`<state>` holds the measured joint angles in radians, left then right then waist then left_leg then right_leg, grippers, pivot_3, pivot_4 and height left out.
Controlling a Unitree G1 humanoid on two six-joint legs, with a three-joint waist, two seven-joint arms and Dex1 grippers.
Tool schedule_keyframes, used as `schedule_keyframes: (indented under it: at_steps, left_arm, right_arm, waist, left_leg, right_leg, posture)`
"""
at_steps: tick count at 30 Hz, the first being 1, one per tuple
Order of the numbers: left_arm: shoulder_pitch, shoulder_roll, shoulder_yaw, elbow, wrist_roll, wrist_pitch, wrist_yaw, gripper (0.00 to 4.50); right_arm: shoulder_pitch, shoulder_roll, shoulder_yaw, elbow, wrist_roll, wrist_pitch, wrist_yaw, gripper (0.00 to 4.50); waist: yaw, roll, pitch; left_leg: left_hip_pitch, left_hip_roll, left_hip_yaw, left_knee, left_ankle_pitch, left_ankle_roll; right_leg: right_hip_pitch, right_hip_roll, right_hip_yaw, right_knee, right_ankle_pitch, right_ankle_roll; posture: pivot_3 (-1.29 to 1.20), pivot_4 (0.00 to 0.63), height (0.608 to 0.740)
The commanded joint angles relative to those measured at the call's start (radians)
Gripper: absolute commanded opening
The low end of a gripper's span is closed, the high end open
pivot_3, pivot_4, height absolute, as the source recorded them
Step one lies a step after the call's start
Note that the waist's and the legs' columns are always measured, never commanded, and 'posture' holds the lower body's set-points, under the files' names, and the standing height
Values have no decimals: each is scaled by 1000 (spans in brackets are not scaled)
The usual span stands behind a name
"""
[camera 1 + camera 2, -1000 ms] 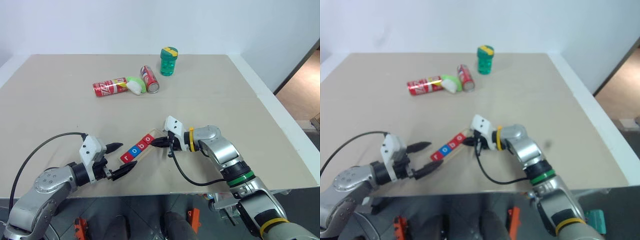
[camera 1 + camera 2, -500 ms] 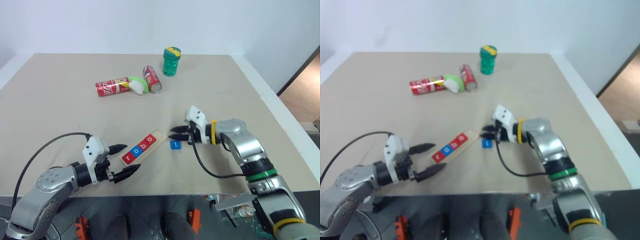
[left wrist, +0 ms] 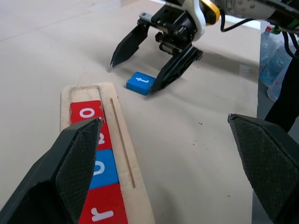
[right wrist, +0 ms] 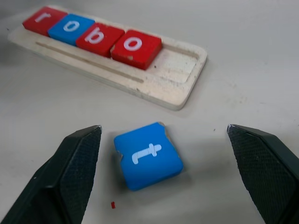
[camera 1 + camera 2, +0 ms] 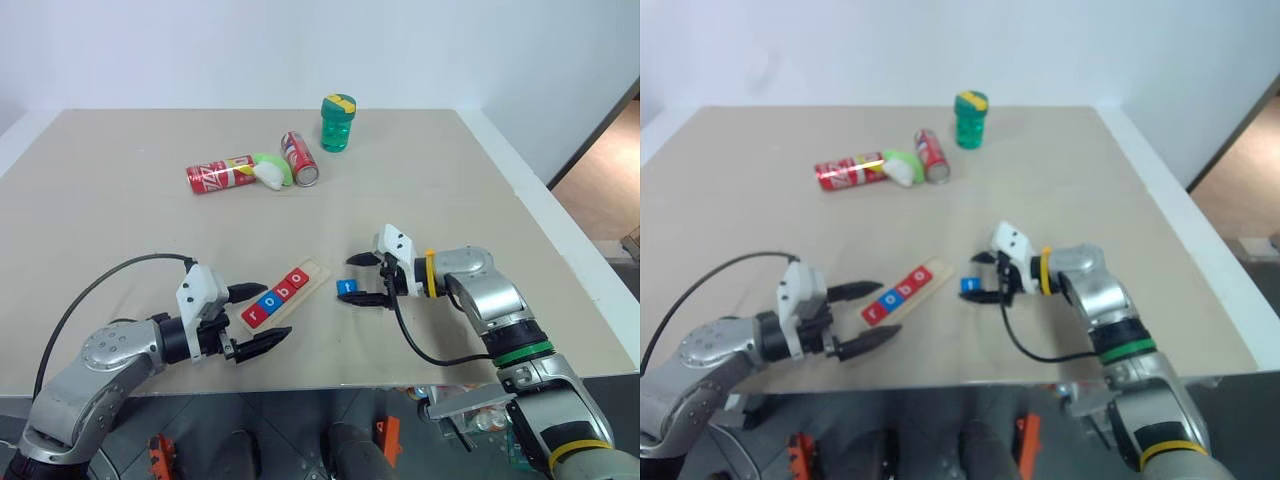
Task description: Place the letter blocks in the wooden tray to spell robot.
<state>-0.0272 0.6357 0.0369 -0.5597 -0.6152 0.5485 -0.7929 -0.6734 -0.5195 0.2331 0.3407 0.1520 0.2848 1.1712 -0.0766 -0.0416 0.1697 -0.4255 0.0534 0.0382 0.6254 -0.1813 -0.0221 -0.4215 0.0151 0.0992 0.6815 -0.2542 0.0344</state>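
Since a second ago my right gripper (image 5: 362,279) has pulled back from the end of the wooden tray (image 5: 312,279) toward the right and spread its jaws, and the blue "t" block (image 5: 347,288) lies flat on the counter (image 5: 480,200). That block sits just beside the tray's far end, apart from it, between the open right jaws; I see no contact between fingers and tile in the right wrist view.

Four letter blocks lie in the tray, reading r, o, b, o: red "r" (image 4: 41,17), blue "o" (image 4: 70,26), red "b" (image 4: 99,37) and red "o" (image 4: 136,46). One bare slot remains at the tray's end nearest the loose "t".

My left gripper (image 5: 252,319) hangs just beside the tray's near end, at the "r", with its jaws wide open and nothing between them.

Farther back on the counter two red soda cans (image 5: 220,174) lie on their sides with a green and white object (image 5: 272,170) between them, and a green jar (image 5: 338,122) with a yellow-striped lid stands upright beyond.
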Motion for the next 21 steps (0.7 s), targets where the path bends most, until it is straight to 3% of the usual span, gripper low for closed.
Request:
schedule_keyframes:
  at_steps: [1, 9, 12, 21]
  left_arm:
    - [-2, -3, 16, -16, -13, -1, 10, 4500]
    - [6, -57, 68, 4, 5, -28, 107, 4500]
    - [4, -96, 84, 6, 27, -48, 167, 4500]
    - [24, -136, 77, -10, 58, -68, 228, 4500]
  right_arm:
    - [-35, 23, -51, -12, 38, -4, -15, 4482]
    - [-93, 122, -82, -54, 89, 96, -106, 4482]
    - [-128, 194, -59, 15, 47, 73, -195, 3652]
    - [-282, 310, -53, 306, -49, -55, -335, 458]
  waist:
    - [0, 0, 0]
    - [0, 0, 0]
    - [1, 0, 0]
    - [0, 0, 0]
  left_leg:
    - [0, 0, 0, 0, 0, 0]
    - [0, 1, -1, 0, 0, 0]
    - [0, 0, -1, 0, 0, 0]
    - [-1, -1, 0, 0, 0, 0]
  right_leg:
    - [0, 0, 0, 0, 0, 0]
    - [0, 0, -1, 0, 1, 0]
    - [0, 0, -1, 0, 1, 0]
    - [0, 0, 0, 0, 2, -2]
  posture:
    - [0, 150, 740]
    - [0, 150, 740]
    - [0, 150, 740]
    - [0, 150, 740]
